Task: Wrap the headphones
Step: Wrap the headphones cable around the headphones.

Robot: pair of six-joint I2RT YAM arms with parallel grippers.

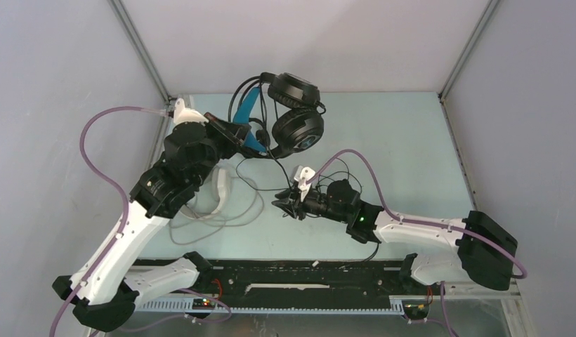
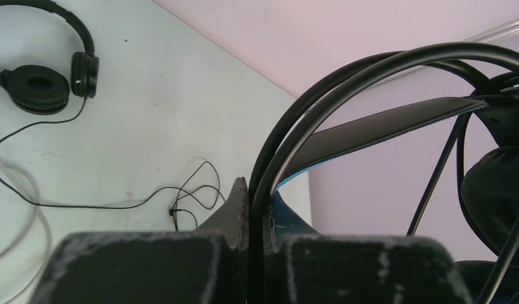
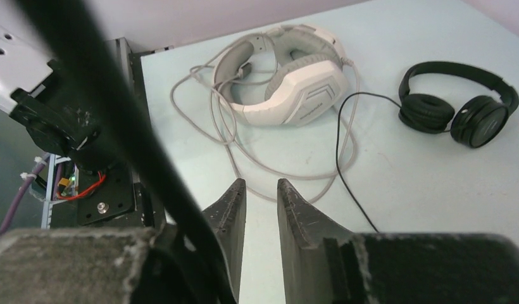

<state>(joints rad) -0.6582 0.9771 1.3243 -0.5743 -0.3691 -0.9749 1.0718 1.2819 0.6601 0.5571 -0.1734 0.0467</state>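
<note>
The left arm (image 1: 180, 161) covers most of the white over-ear pair (image 1: 220, 191) in the top view; only one curve of it shows. The small all-black pair (image 3: 459, 104) cannot be made out there; the right wrist view shows it on the counter (image 3: 402, 190) near the white pair. A blurred black cord (image 3: 118, 126) crosses that view's left side.

The left arm reaches past the white pair toward the back wall (image 1: 306, 42). Its left tool (image 2: 256, 196) is clamped on the black pair with blue headband (image 1: 297, 129), held above the counter. The right arm (image 1: 411, 228) stretches low toward the white pair. The right tool (image 3: 260, 190) has its jaws a narrow gap apart, nothing between.
</note>
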